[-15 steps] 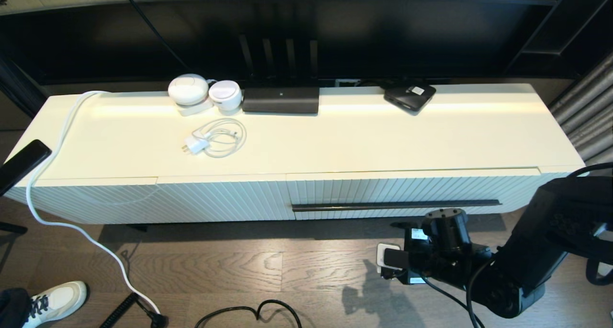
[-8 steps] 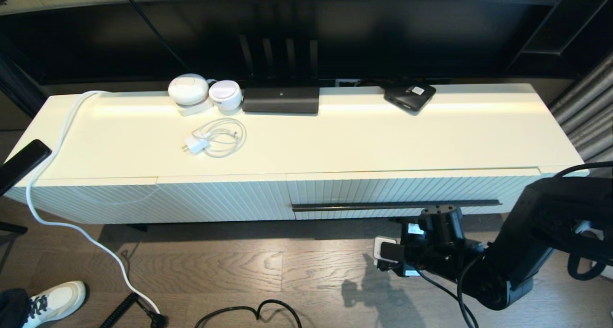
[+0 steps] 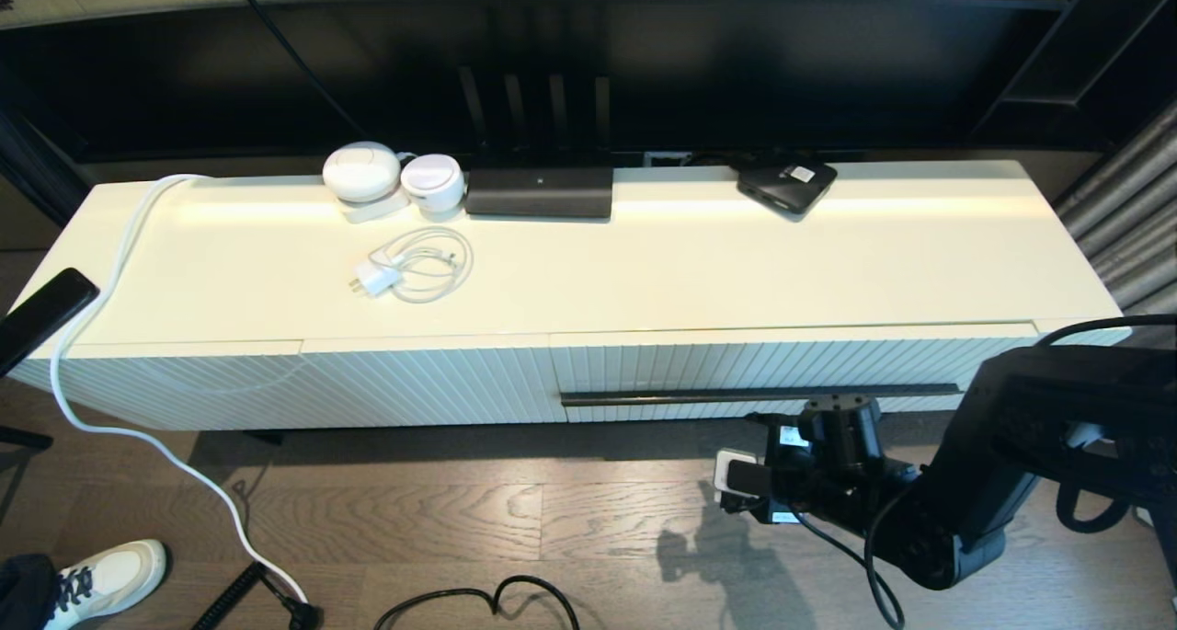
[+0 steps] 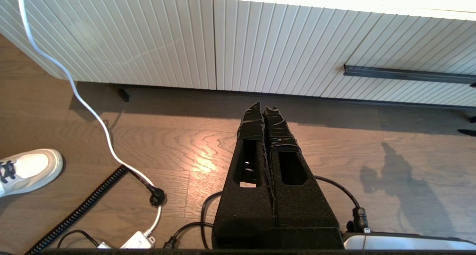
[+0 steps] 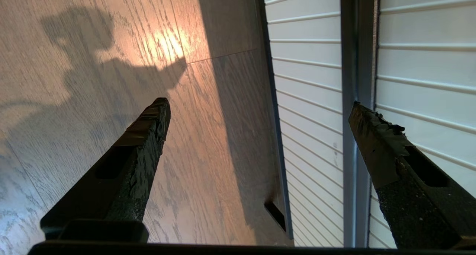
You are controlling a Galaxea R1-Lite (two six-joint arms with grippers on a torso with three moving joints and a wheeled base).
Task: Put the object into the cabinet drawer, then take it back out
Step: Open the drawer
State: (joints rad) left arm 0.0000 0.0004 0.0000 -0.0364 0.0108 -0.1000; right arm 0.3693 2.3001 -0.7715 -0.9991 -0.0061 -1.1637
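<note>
umbrella: not visible in any view; whereabouts cannot be told. nearest, right pincer (image 5: 256,106) low over the wood floor, fingers spread wide, holding nothing, one finger by the bar handle (image 5: 353,61), likely lining up to hook it and pull. left pincer (image 4: 266,117) parked over the floor, fingers pressed together, empty. cabinet drawer (image 3: 791,368) shut; one handle, one drawer. on the counter (image 3: 690,271): one white charger (image 3: 409,267), two white round devices (image 3: 363,172), one router (image 3: 539,191), one flat black box (image 3: 786,185).
</note>
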